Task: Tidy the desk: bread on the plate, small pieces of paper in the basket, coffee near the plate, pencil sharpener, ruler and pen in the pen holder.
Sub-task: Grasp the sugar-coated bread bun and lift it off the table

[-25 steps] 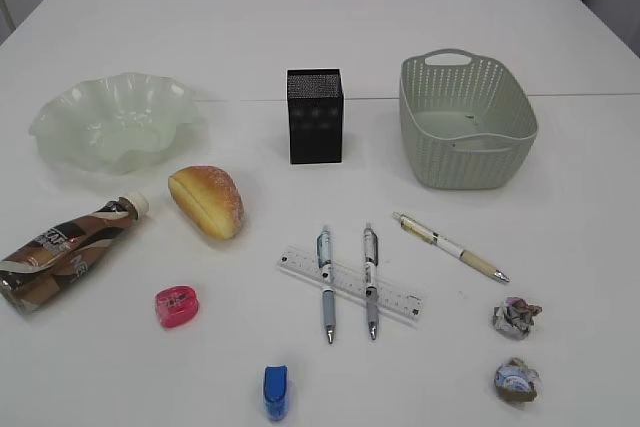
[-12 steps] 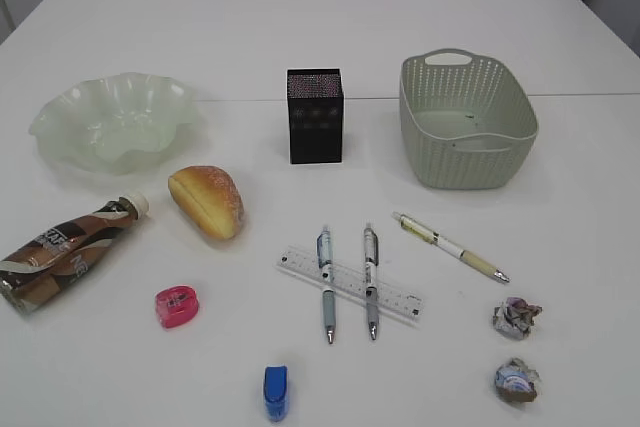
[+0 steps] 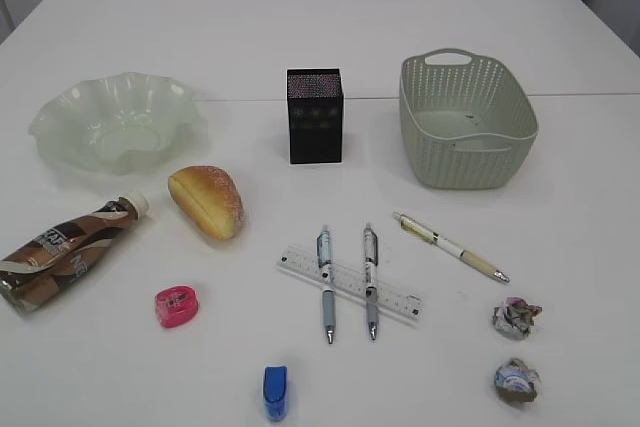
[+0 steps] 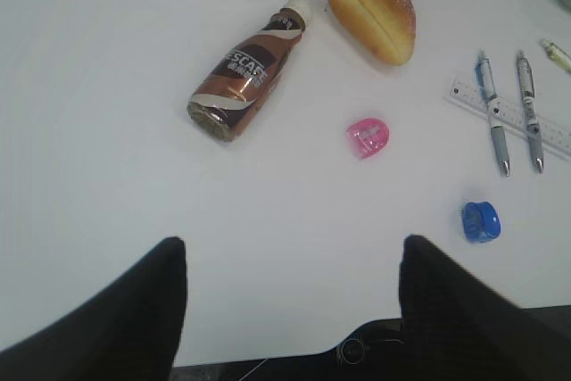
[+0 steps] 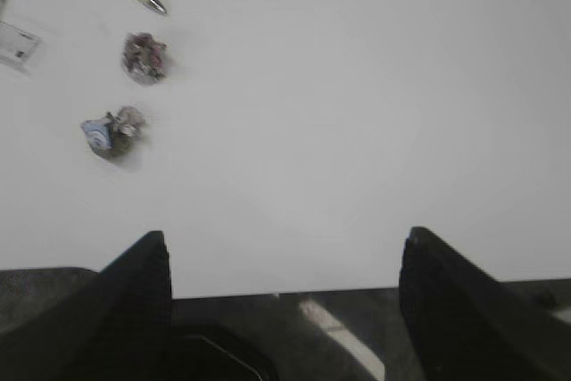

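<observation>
On the white desk (image 3: 300, 27), the bread (image 3: 207, 201) lies below the pale green plate (image 3: 60, 112), and the coffee (image 3: 65, 253) lies on its side at the left. A pink pencil sharpener (image 3: 177, 307) and a blue one (image 3: 275, 390) sit near the front. Two pens (image 3: 326, 282) lie across the ruler (image 3: 295, 264), with a third pen (image 3: 452, 247) to the right. Two small pieces of paper (image 3: 515, 316) (image 3: 516, 381) rest front right. The pen holder (image 3: 315, 117) and basket (image 3: 470, 162) stand behind. My left gripper (image 4: 292, 243) and right gripper (image 5: 285, 234) hang open and empty over the desk's front edge.
Neither arm shows in the exterior view. The left wrist view takes in the coffee (image 4: 248, 73), bread (image 4: 375, 15) and both sharpeners; the right wrist view shows the paper balls (image 5: 144, 55) to its left. The dark floor lies beyond the desk's near edge.
</observation>
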Robot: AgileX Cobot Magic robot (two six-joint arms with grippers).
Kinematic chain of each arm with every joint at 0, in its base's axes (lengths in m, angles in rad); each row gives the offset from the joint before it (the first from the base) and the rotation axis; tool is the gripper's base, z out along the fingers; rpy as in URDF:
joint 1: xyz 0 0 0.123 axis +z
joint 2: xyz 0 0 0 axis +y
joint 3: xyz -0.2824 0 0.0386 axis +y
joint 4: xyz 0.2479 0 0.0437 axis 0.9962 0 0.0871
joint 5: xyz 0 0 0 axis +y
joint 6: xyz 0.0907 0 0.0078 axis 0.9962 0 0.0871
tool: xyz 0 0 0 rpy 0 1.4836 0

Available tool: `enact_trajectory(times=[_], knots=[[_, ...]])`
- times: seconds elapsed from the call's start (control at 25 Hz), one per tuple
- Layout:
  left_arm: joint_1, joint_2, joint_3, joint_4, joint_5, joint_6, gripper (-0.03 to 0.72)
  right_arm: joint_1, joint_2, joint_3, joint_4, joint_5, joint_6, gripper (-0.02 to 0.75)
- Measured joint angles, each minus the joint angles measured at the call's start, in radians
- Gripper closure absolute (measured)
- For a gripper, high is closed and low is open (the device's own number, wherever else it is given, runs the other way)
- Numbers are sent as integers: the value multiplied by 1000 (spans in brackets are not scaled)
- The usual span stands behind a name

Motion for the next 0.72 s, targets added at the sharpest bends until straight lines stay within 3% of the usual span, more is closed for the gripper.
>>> enact_trajectory(times=[0.32, 0.72], knots=[[0, 108, -73, -42, 4, -29, 142, 0, 460, -143, -41, -16, 47, 155], [0, 209, -88, -188, -20, -38, 141, 0, 961, -540, 5, 56, 65, 155]])
